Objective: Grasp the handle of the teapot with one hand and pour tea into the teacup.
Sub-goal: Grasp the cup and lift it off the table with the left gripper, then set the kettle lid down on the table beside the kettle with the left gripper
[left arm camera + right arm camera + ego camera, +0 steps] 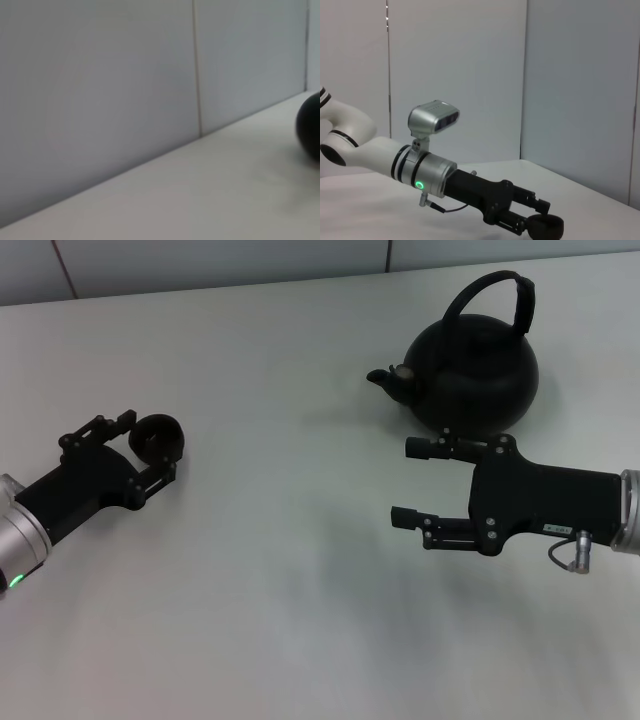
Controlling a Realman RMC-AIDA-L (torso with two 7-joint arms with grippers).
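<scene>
The matte-black teapot [475,375] stands at the far right of the white table, its spout [385,378] pointing left and its arched handle [497,288] upright. My right gripper [405,482] is open and empty, lying just in front of the teapot with its fingers pointing left. The small dark teacup [158,437] is at the left, held between the fingertips of my left gripper [152,445], which is moving it. The right wrist view shows the left gripper [540,220] with the teacup [546,228] at its tips. No tea shows.
The white table [300,540] runs back to a pale panelled wall [200,265]. A dark round shape [311,125] sits at the edge of the left wrist view; I cannot tell what it is.
</scene>
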